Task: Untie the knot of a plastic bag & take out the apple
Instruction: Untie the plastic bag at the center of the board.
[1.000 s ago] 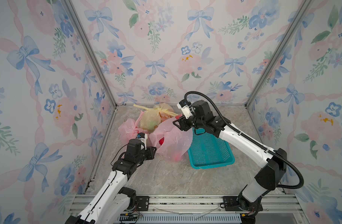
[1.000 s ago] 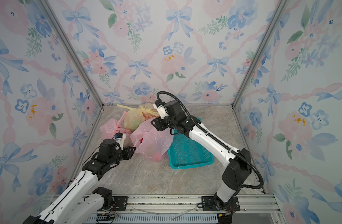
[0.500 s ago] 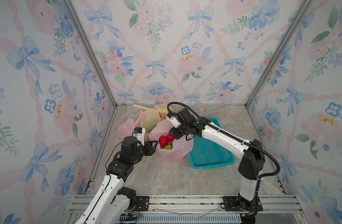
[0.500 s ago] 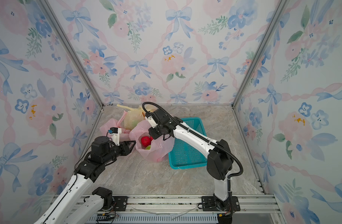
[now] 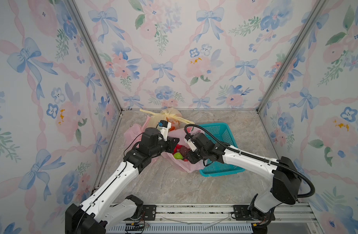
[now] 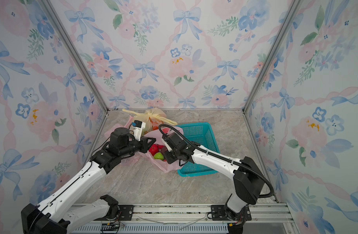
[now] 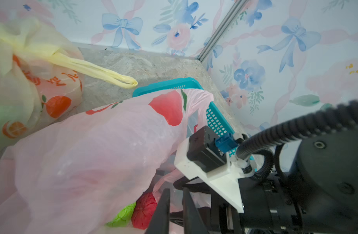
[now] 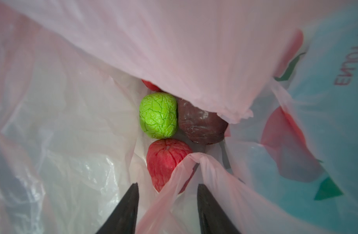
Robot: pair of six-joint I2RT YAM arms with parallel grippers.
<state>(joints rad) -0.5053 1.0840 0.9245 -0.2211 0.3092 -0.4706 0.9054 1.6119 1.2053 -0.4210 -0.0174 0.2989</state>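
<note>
Open pink bag (image 5: pixel 182 165) rests against teal basket (image 5: pixel 221 129), red apple (image 8: pixel 164 158) inside beside green fruit (image 8: pixel 158 114); left gripper (image 7: pixel 175 191) hovers empty over the bag mouth, right gripper (image 8: pixel 167 184) hangs spread over the apple, so dip past the plastic fold between its jaws before closing.

A marble-patterned grey-beige desk (image 5: pixel 174 188) carries a translucent pink plastic bag (image 5: pixel 181 165), its mouth open, lying against a teal plastic mesh basket (image 5: pixel 222 172). Behind them, near the back wall, sits a knotted pale-yellow plastic bag (image 5: pixel 170 115).
</note>
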